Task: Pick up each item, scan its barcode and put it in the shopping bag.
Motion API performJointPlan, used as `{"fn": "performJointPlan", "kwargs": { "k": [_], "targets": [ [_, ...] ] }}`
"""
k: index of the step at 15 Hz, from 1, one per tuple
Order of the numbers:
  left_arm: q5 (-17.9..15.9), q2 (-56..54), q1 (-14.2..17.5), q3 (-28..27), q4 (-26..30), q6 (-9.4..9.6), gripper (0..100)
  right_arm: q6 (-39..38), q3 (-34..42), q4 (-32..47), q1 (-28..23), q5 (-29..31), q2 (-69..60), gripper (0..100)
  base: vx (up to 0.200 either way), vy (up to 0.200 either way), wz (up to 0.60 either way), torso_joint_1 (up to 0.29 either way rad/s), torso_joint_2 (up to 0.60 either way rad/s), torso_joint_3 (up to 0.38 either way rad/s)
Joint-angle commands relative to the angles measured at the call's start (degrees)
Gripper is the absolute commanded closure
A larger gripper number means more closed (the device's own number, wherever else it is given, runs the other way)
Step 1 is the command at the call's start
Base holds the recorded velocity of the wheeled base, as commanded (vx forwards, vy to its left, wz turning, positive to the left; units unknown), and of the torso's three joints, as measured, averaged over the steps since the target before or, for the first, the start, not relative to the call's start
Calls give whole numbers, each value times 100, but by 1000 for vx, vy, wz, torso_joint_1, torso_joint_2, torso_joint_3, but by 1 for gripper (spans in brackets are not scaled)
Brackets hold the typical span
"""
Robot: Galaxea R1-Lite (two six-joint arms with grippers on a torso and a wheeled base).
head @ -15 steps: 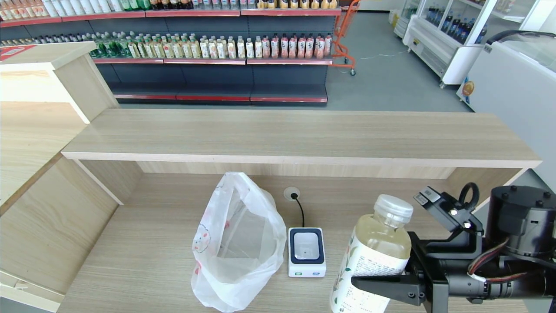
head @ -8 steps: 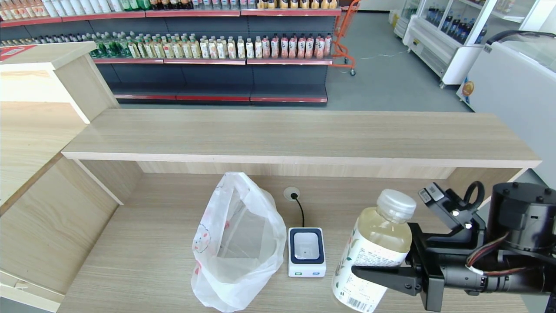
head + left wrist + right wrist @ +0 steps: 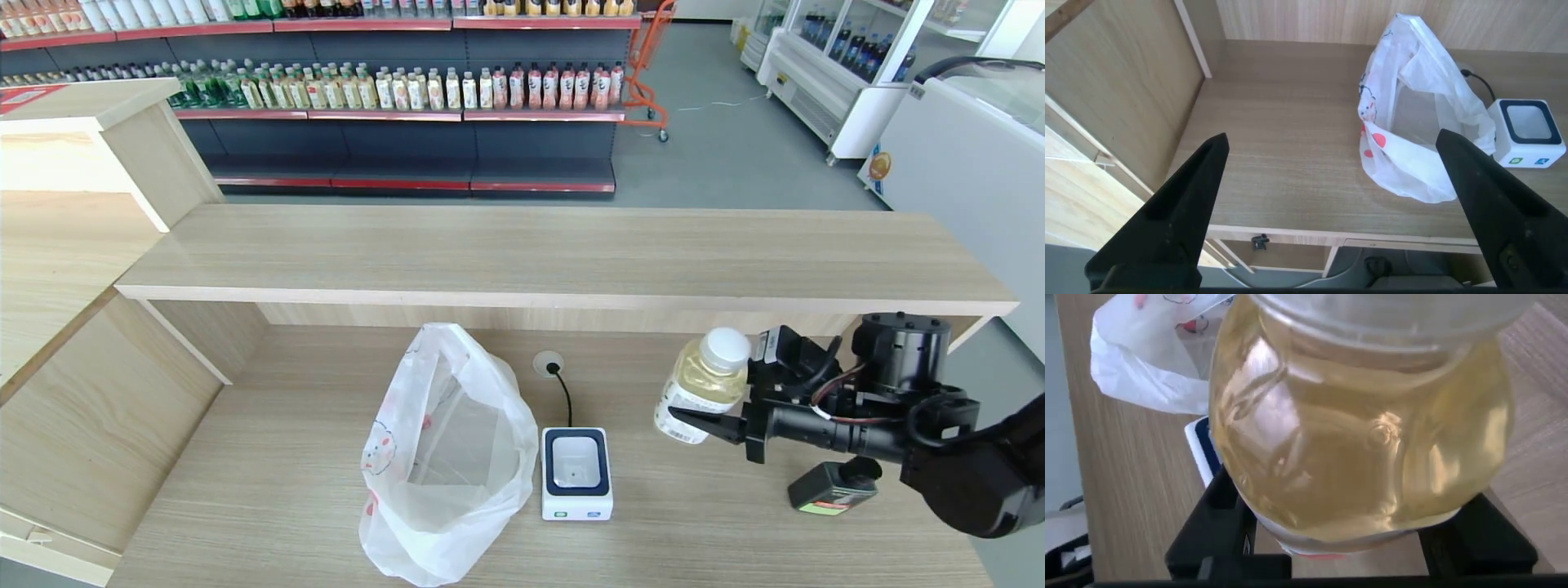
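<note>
The pale wooden worktop (image 3: 286,490) carries everything, under a raised ledge along its far edge. The white shopping bag (image 3: 445,457) stands near the middle with its mouth open. It looks like thin, limp film that would fold or slide at a nudge, so anything going in should probably be lowered through the mouth rather than pushed against a wall. The bottle (image 3: 700,384) is held in the air over the right far part of the worktop, tilted, with its white cap pointing towards the far edge. The right tool (image 3: 709,412) is clamped across its labelled lower body, one finger lying over the label. The bottle is nearly full of pale yellow liquid, so it is likely fairly heavy for its size. Its clear plastic wall is smooth and rounded and may give a little under pressure. The straight labelled band looks a safer hold than the bulging shoulder or the narrow neck, where it could slip or swing. The left tool (image 3: 1331,143) hangs spread wide and empty over the left near side of the worktop. The white scanner (image 3: 576,474) lies just beside the bag on its right, window up, with its cable running to a hole near the far edge. A small dark pack (image 3: 831,488) sits near the right edge, below the right arm.
</note>
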State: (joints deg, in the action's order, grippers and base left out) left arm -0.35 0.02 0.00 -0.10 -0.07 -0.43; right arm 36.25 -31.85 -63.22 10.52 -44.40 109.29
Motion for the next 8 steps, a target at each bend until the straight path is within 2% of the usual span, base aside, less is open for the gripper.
{"fn": "performJointPlan", "kwargs": {
  "k": [1,8],
  "targets": [
    [0,-2,0,1,-1,-1,0,75,-673,-577,-41,-297,1209,100,0,0,0,0,0,0],
    [0,-2,0,1,-1,-1,0,1288,-1508,-656,398,-1458,2246,100,0,0,0,0,0,0]
  ]
}}
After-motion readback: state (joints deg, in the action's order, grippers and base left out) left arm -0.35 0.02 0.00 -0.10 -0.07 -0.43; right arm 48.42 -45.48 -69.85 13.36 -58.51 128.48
